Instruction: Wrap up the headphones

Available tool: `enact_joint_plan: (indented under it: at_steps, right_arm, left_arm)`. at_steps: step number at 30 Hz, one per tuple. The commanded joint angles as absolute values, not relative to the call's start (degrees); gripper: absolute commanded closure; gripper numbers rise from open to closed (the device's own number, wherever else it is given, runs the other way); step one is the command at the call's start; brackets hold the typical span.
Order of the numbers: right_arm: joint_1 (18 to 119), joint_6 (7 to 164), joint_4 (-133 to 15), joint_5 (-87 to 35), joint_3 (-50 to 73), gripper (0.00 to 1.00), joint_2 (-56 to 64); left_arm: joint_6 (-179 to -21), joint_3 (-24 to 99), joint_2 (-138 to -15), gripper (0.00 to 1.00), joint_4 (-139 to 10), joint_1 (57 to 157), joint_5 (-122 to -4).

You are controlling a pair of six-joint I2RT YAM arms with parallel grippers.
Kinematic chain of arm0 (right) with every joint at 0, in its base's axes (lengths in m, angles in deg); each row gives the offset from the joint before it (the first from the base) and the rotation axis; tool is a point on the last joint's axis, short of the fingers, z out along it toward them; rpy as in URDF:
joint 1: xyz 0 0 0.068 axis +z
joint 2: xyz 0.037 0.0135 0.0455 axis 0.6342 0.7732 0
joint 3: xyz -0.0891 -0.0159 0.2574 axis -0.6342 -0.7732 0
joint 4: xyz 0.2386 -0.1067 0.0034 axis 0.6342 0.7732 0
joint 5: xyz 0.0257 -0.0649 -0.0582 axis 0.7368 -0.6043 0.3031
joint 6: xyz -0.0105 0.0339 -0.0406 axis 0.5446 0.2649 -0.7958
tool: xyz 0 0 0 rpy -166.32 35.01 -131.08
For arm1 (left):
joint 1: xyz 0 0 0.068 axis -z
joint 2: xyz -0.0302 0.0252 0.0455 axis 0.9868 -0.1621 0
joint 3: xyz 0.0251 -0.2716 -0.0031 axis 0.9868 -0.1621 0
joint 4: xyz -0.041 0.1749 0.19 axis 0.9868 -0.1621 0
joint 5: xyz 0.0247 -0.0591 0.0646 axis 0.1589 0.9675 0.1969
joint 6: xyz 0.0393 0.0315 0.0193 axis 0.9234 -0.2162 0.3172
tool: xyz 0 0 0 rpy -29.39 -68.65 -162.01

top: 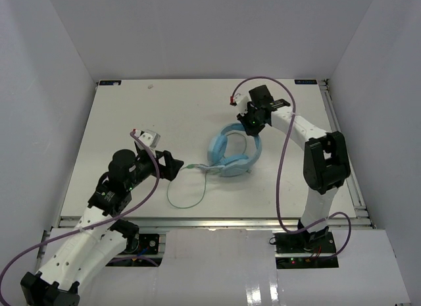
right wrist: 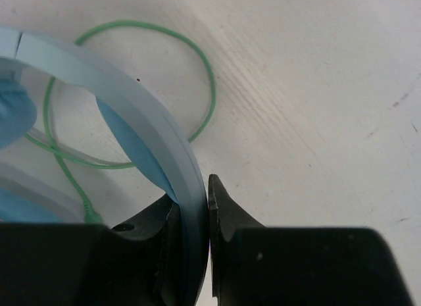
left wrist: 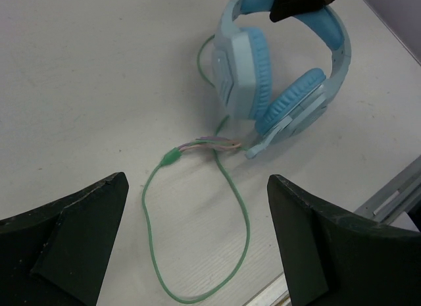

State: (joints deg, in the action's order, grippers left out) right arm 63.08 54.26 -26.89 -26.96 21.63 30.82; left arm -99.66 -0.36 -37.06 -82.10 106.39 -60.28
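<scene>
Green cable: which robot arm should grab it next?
The left arm, probably. Its jaws stand open facing the thin pale green cable loop, while the jaws of the right arm are shut on the light blue padded headphones' headband.

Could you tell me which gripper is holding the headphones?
The right gripper, clamped on the headband; the left gripper is open and holds nothing.

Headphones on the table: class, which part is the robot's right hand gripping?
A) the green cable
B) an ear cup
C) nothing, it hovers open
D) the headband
D: the right wrist view shows the right hand shut on the light blue headband of the headphones, with the green cable lying loose on the table beyond.
</scene>
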Motion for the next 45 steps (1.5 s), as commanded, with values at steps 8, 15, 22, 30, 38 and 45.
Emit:
enact_joint_plan:
  at_steps: [8, 15, 22, 30, 38, 45]
  right_arm:
    - [41.0, 79.6, -34.5, -11.0, 4.4, 0.92, 0.5]
    - [25.1, 84.3, -35.1, 4.8, -0.5, 0.92, -8.7]
    - [18.0, 79.8, -31.0, 12.0, 0.9, 0.92, -10.6]
    - [17.9, 60.6, -22.5, 31.4, 0.4, 0.92, -15.8]
    - [18.0, 50.6, -13.8, 33.9, 3.5, 0.92, -14.8]
    - [18.9, 49.1, -11.5, 34.6, 4.7, 0.92, -13.1]
  left_arm:
    - [-107.9, -0.2, -43.5, 0.02, -76.8, 118.6, -56.3]
    - [-102.6, -0.7, -50.1, 0.02, -68.4, 131.9, -65.4]
    - [-95.5, -7.5, -46.8, 0.02, -59.8, 132.4, -71.0]
    - [-89.1, -13.4, -43.5, 0.02, -57.3, 131.2, -84.8]
    - [-90.1, -14.8, -48.3, 0.02, -48.6, 118.6, -68.0]
    - [-89.1, -19.0, -53.0, 0.07, -37.0, 115.1, -43.4]
